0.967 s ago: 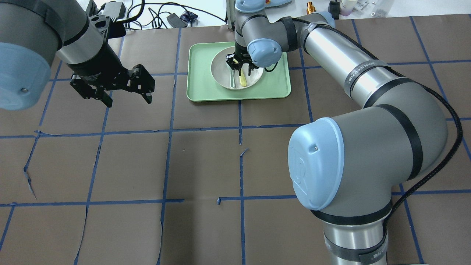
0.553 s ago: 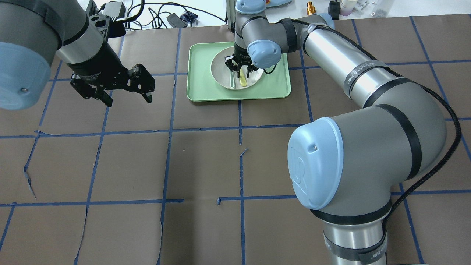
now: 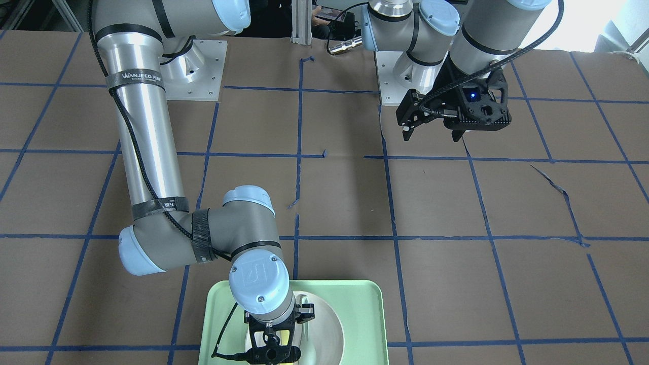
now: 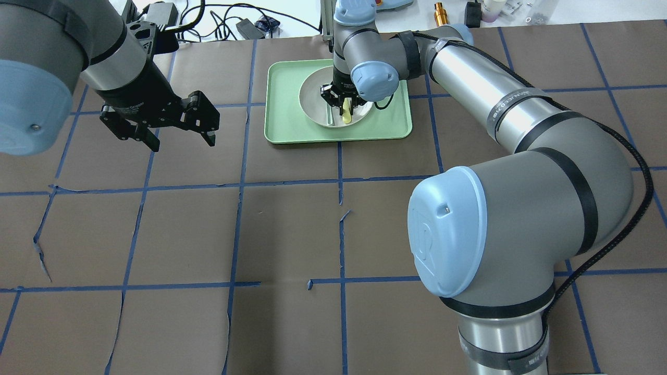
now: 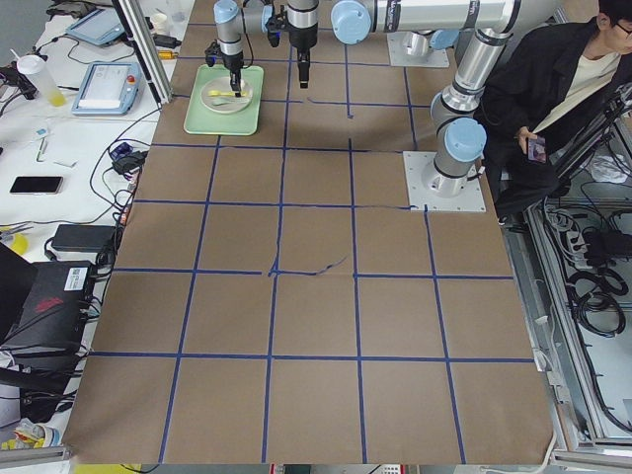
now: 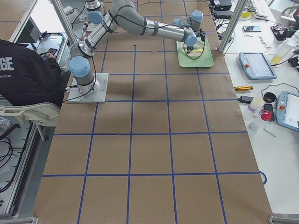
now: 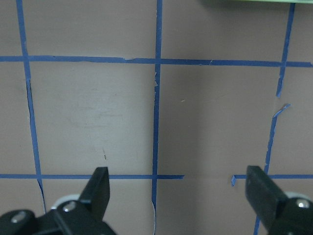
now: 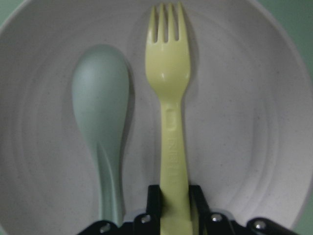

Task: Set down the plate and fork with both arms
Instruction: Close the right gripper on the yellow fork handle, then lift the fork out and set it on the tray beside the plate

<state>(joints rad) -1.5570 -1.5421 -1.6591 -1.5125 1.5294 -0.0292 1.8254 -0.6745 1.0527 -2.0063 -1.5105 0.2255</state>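
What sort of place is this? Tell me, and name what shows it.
Probably a robotics lab workcell: the left arm and right arm are bolted to a table gridded in blue tape, a teach pendant lies on a side bench, and an operator sits alongside.

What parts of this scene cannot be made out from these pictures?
- End of the fork handle: right wrist view, covered by the right gripper and cut off by the bottom edge.
- The plate: front-facing view, half hidden by the right arm, cut by the bottom edge.
- The spoon: side views, too small to tell.
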